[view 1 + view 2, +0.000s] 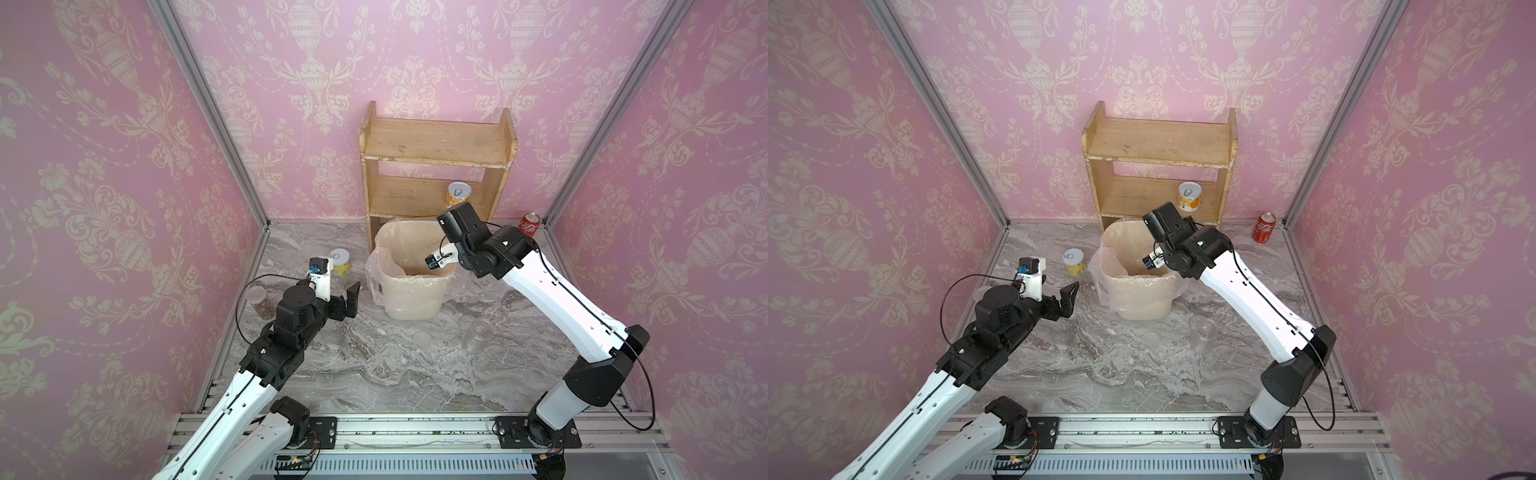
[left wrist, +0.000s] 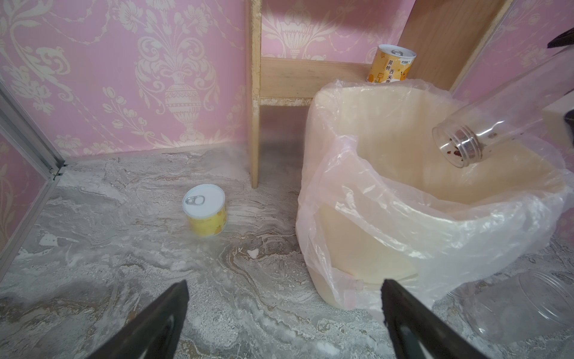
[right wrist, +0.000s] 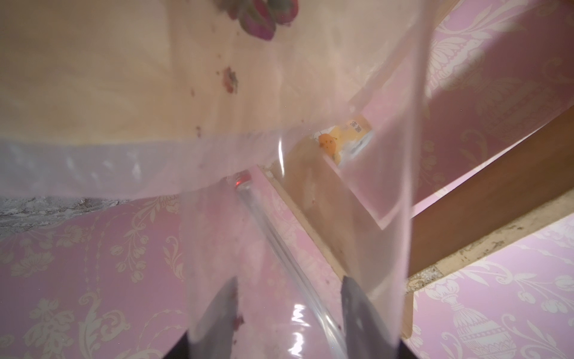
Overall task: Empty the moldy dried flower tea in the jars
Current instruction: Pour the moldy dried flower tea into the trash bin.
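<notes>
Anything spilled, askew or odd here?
No spill shows. A few tea bits cling inside the mouth of the tilted jar the right hand holds over the bin, and the bin liner sags unevenly down one side.

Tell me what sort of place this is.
Probably a robot test booth dressed up as a room corner: pink wallpaper panels held in a metal frame, a small wooden shelf and lined bin on a marble-look table, two arms bolted to a rail.

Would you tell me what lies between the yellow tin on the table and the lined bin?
Only bare marble tabletop lies between the yellow tin and the bin, as the left wrist view shows.
</notes>
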{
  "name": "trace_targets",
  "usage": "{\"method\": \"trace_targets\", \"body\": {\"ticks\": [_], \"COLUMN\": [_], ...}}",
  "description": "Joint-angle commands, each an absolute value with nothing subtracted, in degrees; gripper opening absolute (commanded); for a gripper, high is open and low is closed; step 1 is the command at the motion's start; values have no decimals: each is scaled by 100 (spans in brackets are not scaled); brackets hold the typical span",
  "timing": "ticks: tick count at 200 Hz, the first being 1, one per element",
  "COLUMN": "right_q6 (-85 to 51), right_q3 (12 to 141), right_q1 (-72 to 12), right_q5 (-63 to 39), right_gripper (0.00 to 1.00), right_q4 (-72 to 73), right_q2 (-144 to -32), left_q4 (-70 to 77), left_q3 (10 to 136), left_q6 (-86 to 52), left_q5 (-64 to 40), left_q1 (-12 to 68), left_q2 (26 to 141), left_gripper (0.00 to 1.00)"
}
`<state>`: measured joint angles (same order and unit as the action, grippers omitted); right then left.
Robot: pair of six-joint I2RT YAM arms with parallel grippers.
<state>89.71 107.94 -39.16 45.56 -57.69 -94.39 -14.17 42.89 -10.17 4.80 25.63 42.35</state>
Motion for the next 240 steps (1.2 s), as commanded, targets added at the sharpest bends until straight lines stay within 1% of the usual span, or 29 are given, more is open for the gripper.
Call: {"method": "trace_targets", "body": {"ticks": [1,44,67,95,119,156,206,240], "right_q6": [8544,7204,6623,5927,5567,5125,4728,4444], "right_q3": [10802,10751,10481,9974,9378,8752,8116,7804], "right_q1": [-3946,-3708,-3504,-3181,-2942,-2722,-2659,-2652], "right_q5": [4230,3505,3162,2304,1665,838,56,-275], "right_gripper": [3,4,4,5,7,7,7,8], "right_q4": [-5656,-5669,-5582,-5114,-4567,-4167,-3550,-3266], "right_q2": [-9278,-9012,-8825,-8387,-7956,-7531,-6978,-6762], "left_q4": [-1342,-1358,-1356,-1277,-1279,-1073,-545,22], "left_q3": [4236,4311,4441,4702,5029,5532,6141,6451], "left_q6": [-1110,-1160,-1346,-1811,-2350,-3577,-5021,-5850], "left_q5": [377,319,136,-239,-630,-1178,-1621,-2215], "left_q1": [2523,2522,2522,2522,2522,2522,2522,2529], "left_q2": [4180,4184,4242,4390,4674,5132,5650,6158], "left_gripper": [99,99,99,99,99,99,99,99]}}
